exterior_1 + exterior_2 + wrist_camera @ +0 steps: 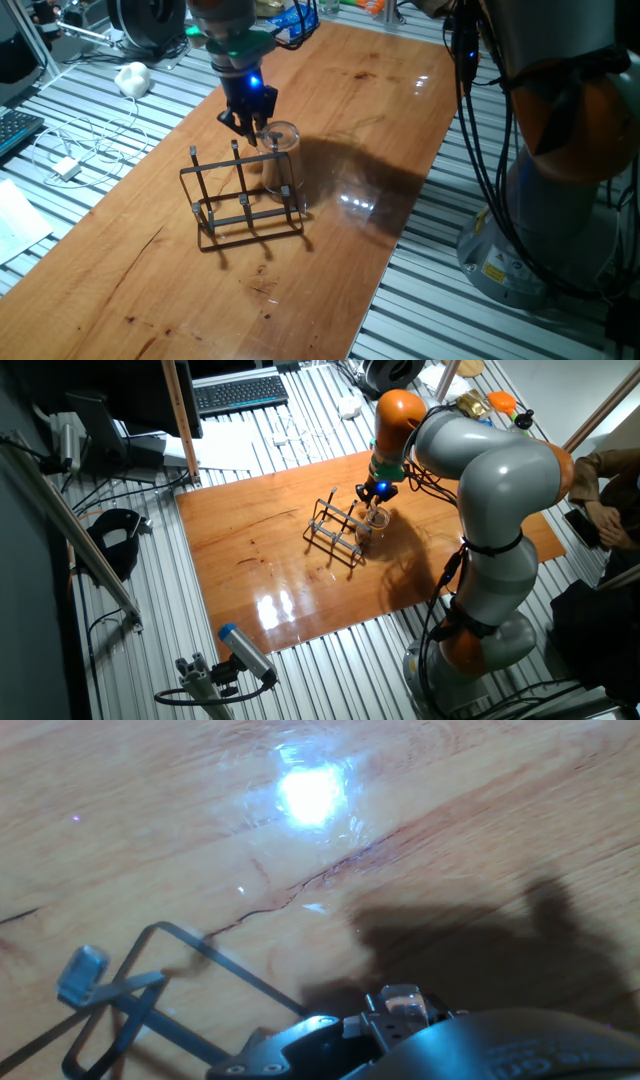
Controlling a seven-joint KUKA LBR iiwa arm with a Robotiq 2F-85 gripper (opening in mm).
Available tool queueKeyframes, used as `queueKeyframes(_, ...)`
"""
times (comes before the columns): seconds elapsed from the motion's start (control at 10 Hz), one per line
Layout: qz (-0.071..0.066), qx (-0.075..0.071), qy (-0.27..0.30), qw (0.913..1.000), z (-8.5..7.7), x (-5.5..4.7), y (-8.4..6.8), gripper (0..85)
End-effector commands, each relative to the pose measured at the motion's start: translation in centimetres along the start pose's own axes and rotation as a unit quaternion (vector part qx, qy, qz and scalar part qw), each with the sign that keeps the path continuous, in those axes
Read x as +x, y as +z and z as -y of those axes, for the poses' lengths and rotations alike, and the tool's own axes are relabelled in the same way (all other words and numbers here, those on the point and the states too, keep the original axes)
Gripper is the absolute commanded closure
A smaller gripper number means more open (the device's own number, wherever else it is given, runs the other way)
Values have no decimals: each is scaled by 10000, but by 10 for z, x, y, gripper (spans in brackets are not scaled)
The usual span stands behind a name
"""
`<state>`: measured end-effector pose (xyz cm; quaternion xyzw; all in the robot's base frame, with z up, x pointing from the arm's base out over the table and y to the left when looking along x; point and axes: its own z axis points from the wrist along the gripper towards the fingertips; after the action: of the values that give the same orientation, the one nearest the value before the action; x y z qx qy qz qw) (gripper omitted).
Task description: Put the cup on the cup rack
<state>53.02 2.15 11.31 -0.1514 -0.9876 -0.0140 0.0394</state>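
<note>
The clear cup stands at the far right corner of the dark wire cup rack, at the rack's back right peg. Whether a peg is inside it I cannot tell. My gripper hangs straight down at the cup's upper rim, and its fingers look pinched on the near side of that rim. From the other fixed view the gripper sits right above the cup and the rack. The hand view shows part of the rack's wire frame on the wood, and the cup is not clear there.
The wooden table has metal slats around it. A white cable and plug and a white ball lie off to the left. The arm's base and cables stand to the right of the table.
</note>
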Motion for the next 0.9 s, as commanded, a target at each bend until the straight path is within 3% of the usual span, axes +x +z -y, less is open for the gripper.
queueKeyframes(0.0, 16, -6, 10, 10000, 0, -1, 2, 850)
queueKeyframes(0.1, 24, -8, 25, 10000, 0, -1, 4, 850)
queueKeyframes(0.2, 38, -13, 41, 10000, 0, -2, 4, 680)
queueKeyframes(0.5, 115, 51, 69, 9999, 0, -3, 7, 680)
queueKeyframes(0.6, 147, 48, 85, 9998, 0, -3, 8, 510)
queueKeyframes(0.8, 179, 45, 123, 9998, 0, -5, 7, 510)
